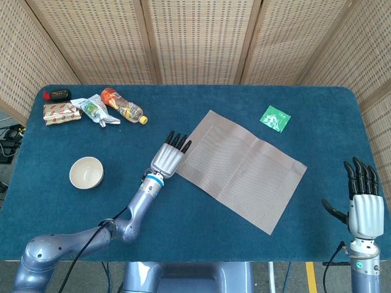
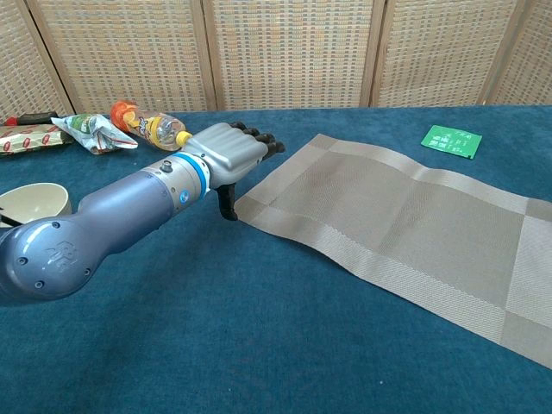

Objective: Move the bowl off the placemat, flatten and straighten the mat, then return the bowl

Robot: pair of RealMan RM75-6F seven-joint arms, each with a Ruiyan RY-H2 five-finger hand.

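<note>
The grey-brown placemat (image 1: 241, 165) (image 2: 405, 216) lies at an angle on the blue table, slightly wavy, with nothing on it. The cream bowl (image 1: 85, 172) (image 2: 30, 205) stands on the cloth well left of the mat. My left hand (image 1: 170, 156) (image 2: 231, 153) reaches out flat with fingers stretched and apart, right at the mat's left corner, holding nothing. My right hand (image 1: 361, 201) hovers at the table's right front edge, fingers spread and nearly level, empty; the chest view does not show it.
Snack packets (image 1: 61, 112) (image 2: 86, 131), a small bottle (image 1: 125, 108) (image 2: 151, 127) and a black-and-red item (image 1: 57, 94) lie at the far left back. A green packet (image 1: 275, 118) (image 2: 451, 140) sits behind the mat. Wicker screens close off the back.
</note>
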